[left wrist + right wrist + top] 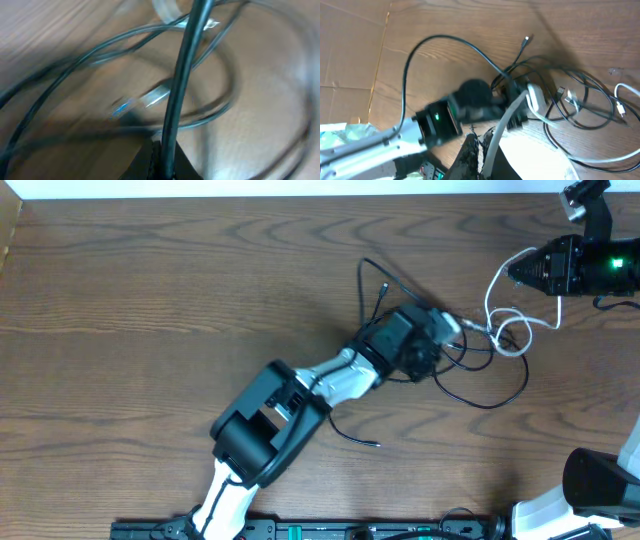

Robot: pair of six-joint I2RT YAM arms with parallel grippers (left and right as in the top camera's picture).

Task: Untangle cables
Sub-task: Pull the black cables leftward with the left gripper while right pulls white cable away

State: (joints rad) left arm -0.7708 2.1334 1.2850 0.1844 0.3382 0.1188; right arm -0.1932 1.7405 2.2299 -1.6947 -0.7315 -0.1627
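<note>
Cables, 3 pcs, tangled: two long thin black cords w/ small plug ends (488, 406) and shorter thin white cord w/ small plug (489, 298). Location: all are lying right of centre on the brown wood-grain tabletop (150, 300), with black loops crossing the white ones. The knot is sitting between the two arms.

Step in hand (est.): each arm is taking hold of one cord so the cords can be drawn apart.

Handling notes:
- Be pulling slowly, arms going in opposite directions.
- Be lifting one cord slightly so loops are sliding over each other, not cinching.
- Be watching the plug ends, which are probably catching in loops.
- Ease off & re-grip if the knot is tightening.

Left black two-finger gripper (447, 328): sitting on the tangle, fingers clenched. Wrist view is blurry but is showing a black cord running straight into the pinch, so it is grasping a black cord.

Right black two-finger gripper (512, 272): hanging near the far-right edge, clenched. Wrist view is showing the white cord rising up between its fingers, so it is grasping the white cord.
</note>
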